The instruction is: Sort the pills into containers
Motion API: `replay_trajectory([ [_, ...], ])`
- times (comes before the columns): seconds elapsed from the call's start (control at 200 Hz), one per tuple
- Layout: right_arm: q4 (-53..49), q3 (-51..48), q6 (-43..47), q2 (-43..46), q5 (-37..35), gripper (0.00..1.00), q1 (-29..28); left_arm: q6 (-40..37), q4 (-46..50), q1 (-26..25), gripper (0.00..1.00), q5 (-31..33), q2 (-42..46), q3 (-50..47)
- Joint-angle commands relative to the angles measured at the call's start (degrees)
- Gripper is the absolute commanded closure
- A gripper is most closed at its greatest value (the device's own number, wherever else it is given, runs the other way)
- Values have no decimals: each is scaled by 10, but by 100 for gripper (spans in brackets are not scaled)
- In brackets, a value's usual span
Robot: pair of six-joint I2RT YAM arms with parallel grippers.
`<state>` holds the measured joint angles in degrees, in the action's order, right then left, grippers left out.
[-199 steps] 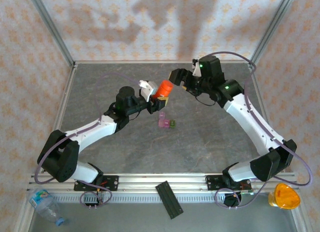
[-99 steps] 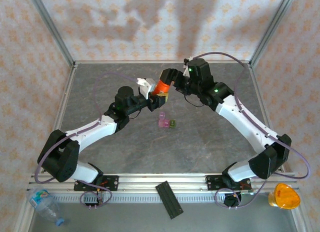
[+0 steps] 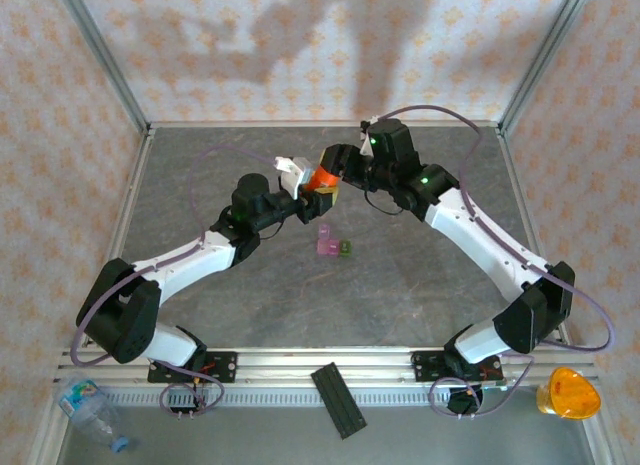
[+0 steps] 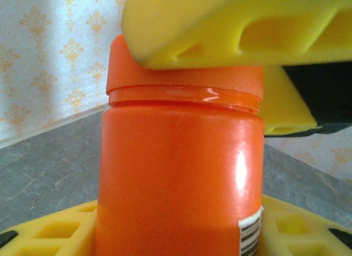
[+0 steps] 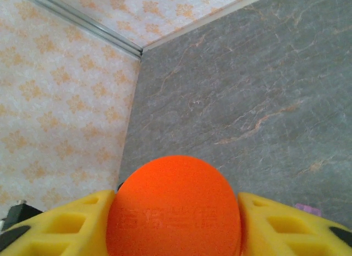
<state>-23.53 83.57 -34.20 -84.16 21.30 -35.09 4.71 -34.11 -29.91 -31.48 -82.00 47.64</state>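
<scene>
Jaws of the left gripper (image 3: 308,185) clamped the bottle (image 4: 176,179) low on its body, over the far half of the tabletop (image 3: 420,275). Those of the right gripper (image 3: 333,165) pinched the cap (image 5: 175,201) from both sides. The containers (image 3: 331,247) sat near the tabletop's middle, just nearward of the bottle, untouched. Hard and glossy, the bottle looked prone to slip when twisted, so firm holds on body and cap sides seemed wise. The tiny containers would likely skid at a nudge.

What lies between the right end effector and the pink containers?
The top external view shows the orange bottle, held by the left end effector, next to the right end effector; then bare table up to the pink containers.
</scene>
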Motion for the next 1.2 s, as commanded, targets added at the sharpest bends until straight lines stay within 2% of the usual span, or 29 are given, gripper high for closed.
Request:
replay_trajectory([
  [0.0, 8, 9, 32, -1, 17, 58, -3, 10, -39, -4, 100, 2, 0, 8],
  [0.135, -8, 19, 139, -4, 65, 62, 4, 24, -45, -2, 100, -19, 6, 8],
  [0.29, 28, -12, 275, 21, 226, 62, 59, 79, -81, 3, 100, -82, 10, 9],
  [0.38, 65, -17, 270, 21, 333, 60, 102, 126, -122, 7, 100, -113, 5, 8],
  [0.45, 54, 1, 269, 9, 355, 58, 109, 147, -140, 8, 100, -118, 3, 7],
  [0.505, 63, 9, 250, 3, 364, 50, 109, 150, -144, 8, 100, -112, 1, 6],
  [0.545, 75, 9, 224, 5, 350, 37, 109, 143, -138, 8, 100, -104, 1, 5],
  [0.616, 100, -4, 179, 24, 308, 24, 109, 118, -109, 8, 100, -88, 5, 9],
  [0.701, 117, -17, 109, 51, 238, 15, 109, 71, -54, 8, 100, -62, 16, 15],
  [0.881, 29, 0, -32, 67, 73, 14, 96, -48, 46, 4, 100, 23, 33, 25],
  [0.986, -9, 14, -40, 59, 18, 14, 70, -87, 62, 2, 100, 60, 34, 26],
  [1.196, -21, 46, -25, 16, -5, 15, 31, -99, 64, 1, 100, 65, 34, 30],
])
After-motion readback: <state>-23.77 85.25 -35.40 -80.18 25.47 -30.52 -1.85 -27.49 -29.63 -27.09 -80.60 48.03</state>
